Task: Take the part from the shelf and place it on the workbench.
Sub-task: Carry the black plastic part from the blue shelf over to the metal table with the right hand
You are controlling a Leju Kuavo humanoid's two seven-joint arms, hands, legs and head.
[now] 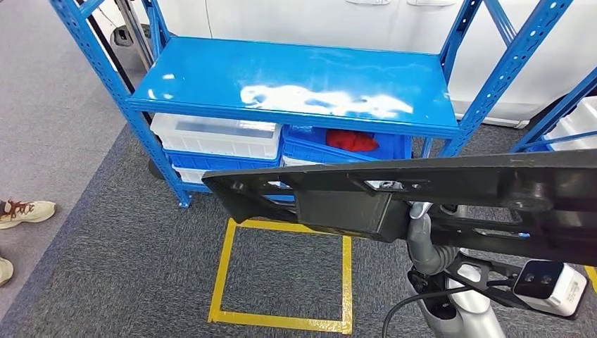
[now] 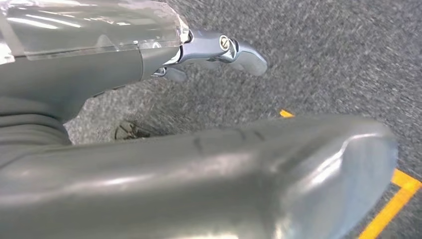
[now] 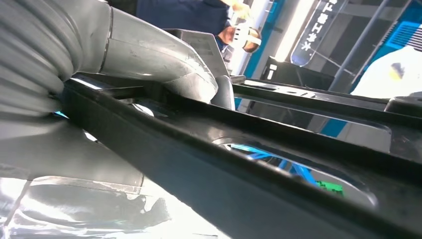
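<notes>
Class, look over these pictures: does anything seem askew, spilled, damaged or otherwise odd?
Nothing looks spilled or broken. The long black part is carried slightly tilted in the right hand, in front of the blue shelf. The shelf's top is bare, with white patches of glare.

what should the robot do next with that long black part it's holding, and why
Probably keep the grip and turn away from the blue shelf to carry the part toward the workbench. The black part is already off the shelf, held crosswise in front of the robot above the yellow floor square, with the right hand clamped over its edge. No workbench is in sight, so release would be premature.
</notes>
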